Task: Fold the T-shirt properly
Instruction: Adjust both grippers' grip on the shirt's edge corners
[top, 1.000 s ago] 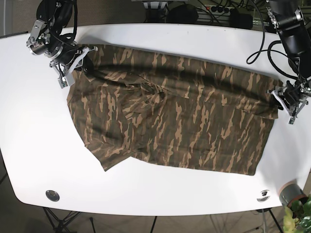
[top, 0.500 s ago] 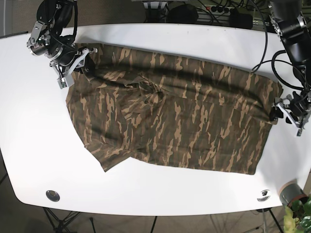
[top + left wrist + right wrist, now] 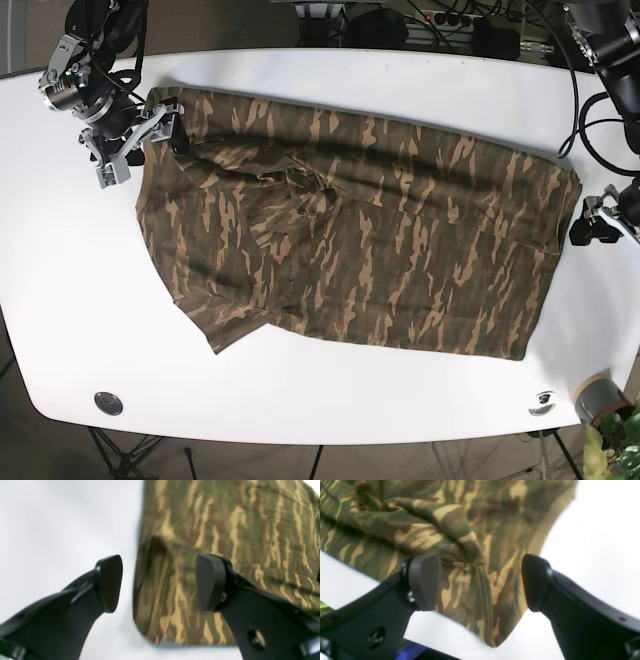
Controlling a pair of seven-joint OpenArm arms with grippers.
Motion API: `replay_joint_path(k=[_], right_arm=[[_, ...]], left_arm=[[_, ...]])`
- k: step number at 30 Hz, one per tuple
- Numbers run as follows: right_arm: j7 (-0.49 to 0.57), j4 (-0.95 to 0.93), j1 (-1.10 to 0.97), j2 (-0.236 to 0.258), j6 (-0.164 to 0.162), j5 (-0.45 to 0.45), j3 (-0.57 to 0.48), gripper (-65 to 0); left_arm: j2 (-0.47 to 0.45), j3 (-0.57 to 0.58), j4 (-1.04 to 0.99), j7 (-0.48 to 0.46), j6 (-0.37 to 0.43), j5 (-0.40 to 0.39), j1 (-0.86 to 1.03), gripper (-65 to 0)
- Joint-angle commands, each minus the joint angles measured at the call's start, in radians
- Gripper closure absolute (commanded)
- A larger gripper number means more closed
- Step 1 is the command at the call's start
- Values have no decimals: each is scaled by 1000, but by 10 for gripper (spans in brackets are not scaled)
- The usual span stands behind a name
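Note:
The camouflage T-shirt [image 3: 350,230] lies spread across the white table [image 3: 330,390]. My right gripper [image 3: 138,140] is open at the shirt's upper left corner. In the right wrist view this gripper [image 3: 480,582] straddles the bunched corner of the shirt [image 3: 470,542] with its jaws apart and not closed on the cloth. My left gripper [image 3: 588,222] is open just off the shirt's right edge. In the left wrist view this gripper [image 3: 160,582] has one finger over bare table and the other over the shirt [image 3: 225,517], whose edge runs between them.
A grey pot with a plant [image 3: 600,405] stands at the table's front right corner. Two round fittings [image 3: 108,402] [image 3: 543,401] sit near the front edge. Cables and dark gear [image 3: 450,20] lie behind the table's back edge.
Both grippers have risen from the table, the left one more than the right. The shirt's right edge, folded over before, now lies flatter.

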Motion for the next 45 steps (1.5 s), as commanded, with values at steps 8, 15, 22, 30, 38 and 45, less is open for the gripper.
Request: replay_joint_path(k=[8, 15, 22, 30, 38, 45], right_arm=[[21, 24, -31, 9, 2, 17, 5, -480], [22, 23, -64, 9, -61, 15, 46, -485], [22, 18, -83, 12, -96, 14, 51, -487], [22, 15, -109, 9, -169, 14, 46, -484], [38, -2, -121, -3, -170, -103, -3, -482], [93, -6, -123, -71, -161, -256, -43, -482]], left_arm=[[-23, -5, 21, 54, -2, -111, -20, -428], [-20, 67, 23, -48, -2, 119, -20, -425], [30, 72, 23, -276, -2, 380, 51, -358], [77, 72, 23, -467, -2, 538, 86, -300], [106, 70, 21, -583, -2, 596, 120, -278], [112, 70, 15, -589, -2, 596, 128, -274]])
